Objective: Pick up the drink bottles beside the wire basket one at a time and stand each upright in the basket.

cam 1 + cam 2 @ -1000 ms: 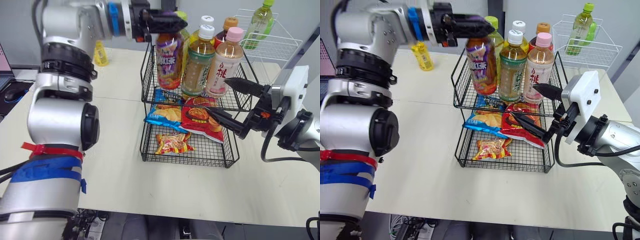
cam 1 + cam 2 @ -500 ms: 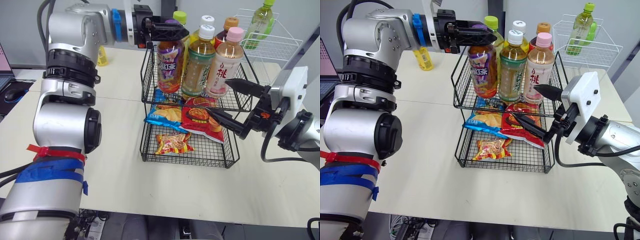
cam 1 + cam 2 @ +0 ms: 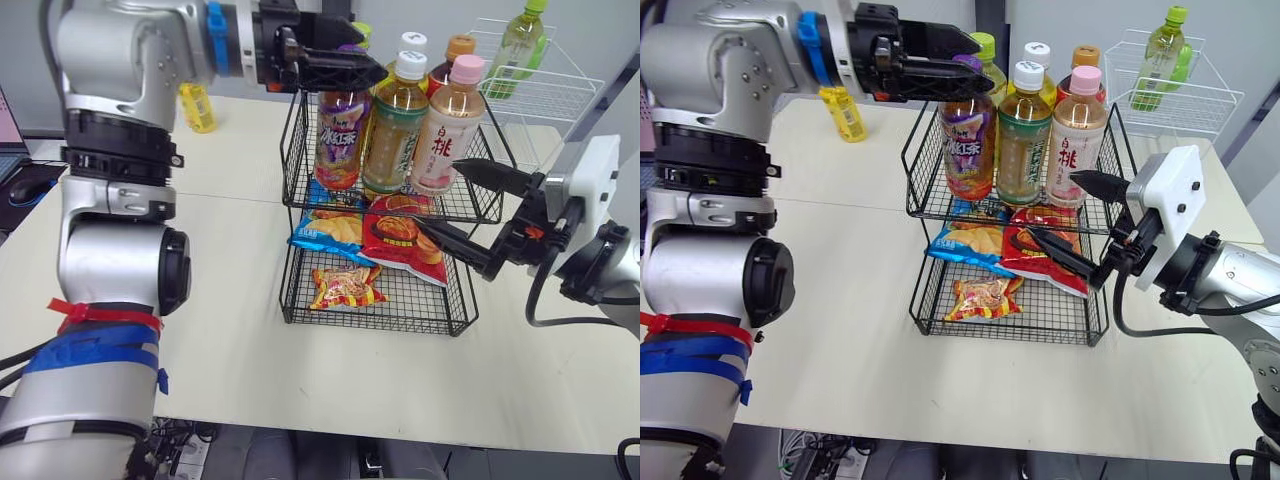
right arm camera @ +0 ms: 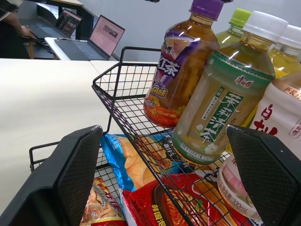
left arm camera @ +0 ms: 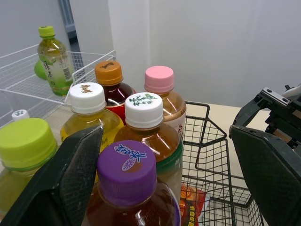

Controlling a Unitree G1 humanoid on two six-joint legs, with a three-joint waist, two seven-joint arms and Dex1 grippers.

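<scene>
With my left end effector [image 5: 165, 132] wide open and empty astride the purple-capped bottle [image 3: 338, 130] standing upright in the wire basket's [image 3: 295, 150] top tier, I judge this release done; next I must lift clear and reach for the yellow bottle [image 3: 200, 105] on the tabletop [image 3: 230, 300]

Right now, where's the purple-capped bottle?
Head views: the purple-capped bottle stands in the wire basket's top tier, front left, beside the white-capped tea bottle, open left gripper around its cap.

Left pincer [image 5: 165, 133] has released the lowered purple-capped bottle [image 3: 340, 135].
</scene>
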